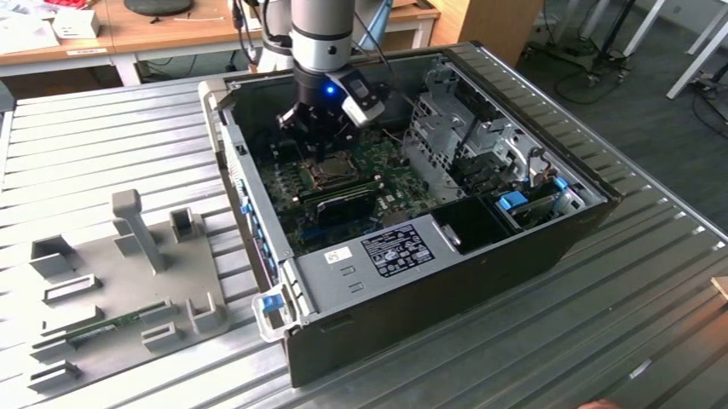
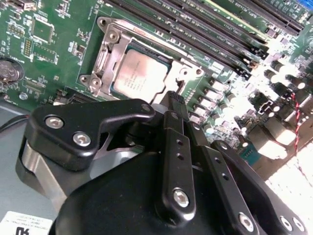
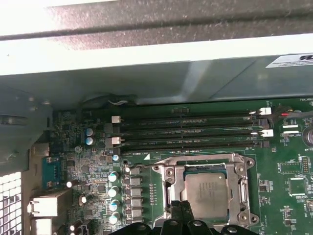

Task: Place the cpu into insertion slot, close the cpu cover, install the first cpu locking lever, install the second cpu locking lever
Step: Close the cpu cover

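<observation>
The cpu (image 2: 139,73) lies flat in the insertion slot (image 2: 93,81) on the green board, silver top up. The cpu cover (image 2: 108,49) lies down over it, so the chip shows through its window. In the first wrist view the cpu (image 3: 208,191) sits framed by the cpu cover (image 3: 240,196). My gripper (image 2: 176,100) hangs just above one edge of the socket with its black fingers pressed together and nothing between them. From the exterior view my gripper (image 1: 317,146) is inside the open computer case, right over the cpu (image 1: 331,173). I cannot tell how the locking levers stand.
Long black memory slots (image 3: 190,129) run beside the socket, and a row of capacitors (image 3: 113,191) stands on another side. The case's metal wall (image 1: 242,187) and a drive cage (image 1: 455,128) hem in the board. A grey fixture tray (image 1: 114,281) lies at the exterior view's left.
</observation>
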Motion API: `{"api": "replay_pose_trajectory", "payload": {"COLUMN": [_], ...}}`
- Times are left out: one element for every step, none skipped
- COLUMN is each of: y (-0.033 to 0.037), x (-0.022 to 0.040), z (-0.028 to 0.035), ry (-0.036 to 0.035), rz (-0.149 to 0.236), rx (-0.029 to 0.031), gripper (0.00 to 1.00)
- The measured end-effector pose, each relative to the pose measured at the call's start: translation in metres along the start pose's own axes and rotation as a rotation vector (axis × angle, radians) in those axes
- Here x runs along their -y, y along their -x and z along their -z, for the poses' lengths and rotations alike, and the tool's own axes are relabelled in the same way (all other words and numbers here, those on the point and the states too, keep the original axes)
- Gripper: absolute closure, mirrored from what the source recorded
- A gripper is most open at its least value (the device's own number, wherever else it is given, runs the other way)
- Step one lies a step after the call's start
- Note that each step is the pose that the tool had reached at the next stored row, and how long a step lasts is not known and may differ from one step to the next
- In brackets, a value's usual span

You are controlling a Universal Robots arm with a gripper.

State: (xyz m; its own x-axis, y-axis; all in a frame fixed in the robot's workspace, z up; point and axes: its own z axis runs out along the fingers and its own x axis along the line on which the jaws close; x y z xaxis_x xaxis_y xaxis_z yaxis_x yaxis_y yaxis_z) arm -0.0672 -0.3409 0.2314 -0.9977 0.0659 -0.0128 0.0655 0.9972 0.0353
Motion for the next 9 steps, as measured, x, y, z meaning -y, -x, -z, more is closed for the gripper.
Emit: {"api": "replay_pose_trajectory", "payload": {"y": [0.0011,0.0023,0.0035,0.0048,0.0062,0.0077,0.0087,0.0093,0.0098], "x": [-0.0001,-0.0002,-0.0002,-0.0003,-0.0004,-0.0005,-0.0005,-0.0006,-0.0006], "z": [-0.0001,-0.0001,-0.0002,-0.0002,-0.0002,-0.0003,-0.0003,-0.0004,-0.0004], "ry": [0.0001,0.0002,0.0003,0.0002,0.0002,0.0003,0.0003,0.0004,0.0004], "rz": [0.000,0.000,0.000,0.000,0.000,0.000,0.000,0.000,0.000], "rx": [0.0000,0.0001,0.0001,0.0001,0.0001,0.0002,0.0001,0.0002,0.0002], "gripper": [0.90,0.90,0.90,0.90,0.90,0.90,0.90,0.90,0.90]}}
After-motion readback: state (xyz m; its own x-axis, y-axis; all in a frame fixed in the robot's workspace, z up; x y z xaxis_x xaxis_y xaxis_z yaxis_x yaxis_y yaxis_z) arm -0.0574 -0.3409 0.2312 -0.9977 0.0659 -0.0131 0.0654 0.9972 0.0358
